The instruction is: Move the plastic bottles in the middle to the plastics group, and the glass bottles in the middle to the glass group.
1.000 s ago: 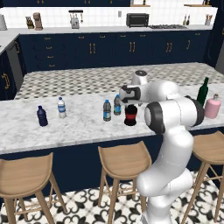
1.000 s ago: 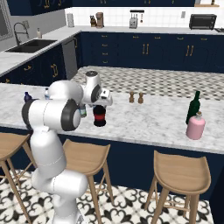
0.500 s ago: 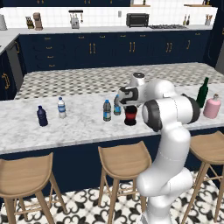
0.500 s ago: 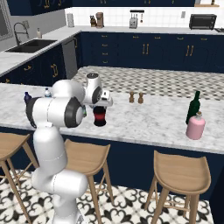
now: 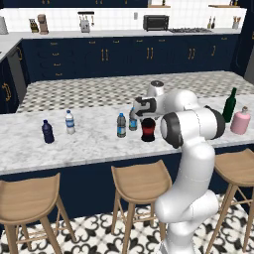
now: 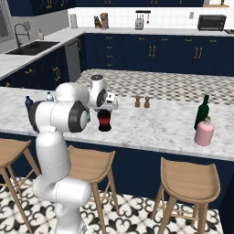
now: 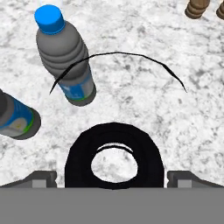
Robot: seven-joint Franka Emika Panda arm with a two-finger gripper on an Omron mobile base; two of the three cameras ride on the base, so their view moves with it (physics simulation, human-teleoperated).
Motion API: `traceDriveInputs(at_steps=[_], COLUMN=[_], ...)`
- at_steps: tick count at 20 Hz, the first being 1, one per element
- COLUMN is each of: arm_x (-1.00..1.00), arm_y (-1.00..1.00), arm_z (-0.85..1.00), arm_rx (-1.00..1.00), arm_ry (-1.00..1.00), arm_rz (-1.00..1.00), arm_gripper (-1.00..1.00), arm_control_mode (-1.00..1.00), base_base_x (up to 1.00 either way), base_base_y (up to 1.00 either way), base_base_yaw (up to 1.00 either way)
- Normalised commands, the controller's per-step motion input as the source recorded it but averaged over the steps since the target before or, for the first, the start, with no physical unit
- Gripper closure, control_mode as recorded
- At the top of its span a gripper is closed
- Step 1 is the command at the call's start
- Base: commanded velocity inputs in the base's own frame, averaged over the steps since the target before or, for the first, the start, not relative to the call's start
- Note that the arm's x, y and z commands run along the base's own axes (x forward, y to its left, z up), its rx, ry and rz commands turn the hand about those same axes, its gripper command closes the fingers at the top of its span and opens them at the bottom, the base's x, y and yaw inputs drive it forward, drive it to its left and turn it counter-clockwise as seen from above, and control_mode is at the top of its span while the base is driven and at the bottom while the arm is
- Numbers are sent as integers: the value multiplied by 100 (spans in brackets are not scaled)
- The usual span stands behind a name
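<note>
The gripper (image 7: 112,178) is hanging directly over the dark glass bottle (image 5: 148,130) standing on the marble counter (image 5: 89,141), fingers (image 7: 43,179) spread either side of its neck, two grey plastic bottles (image 7: 66,61) standing just beside it.

Dark bottle (image 5: 148,130) upright beside two grey plastic bottles (image 5: 121,125), apparently untouched.
</note>
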Motion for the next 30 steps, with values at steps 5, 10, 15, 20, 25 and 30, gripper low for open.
traceDriveInputs(at_steps=[5,10,15,20,25,30], arm_x=[3,8,0,0,0,0], arm_y=[0,0,0,0,3,1], arm_z=[0,-6,0,0,0,0], arm_rx=[0,0,0,0,0,0], arm_ry=[-6,-6,-11,-4,0,0], arm_rz=[0,0,0,0,0,0], arm_gripper=[-100,-100,-100,-100,100,100], arm_control_mode=[-100,-100,-100,-100,-100,-100], base_base_x=[0,0,0,0,0,0], base_base_y=[0,0,0,0,0,0], base_base_yaw=[0,0,0,0,0,0])
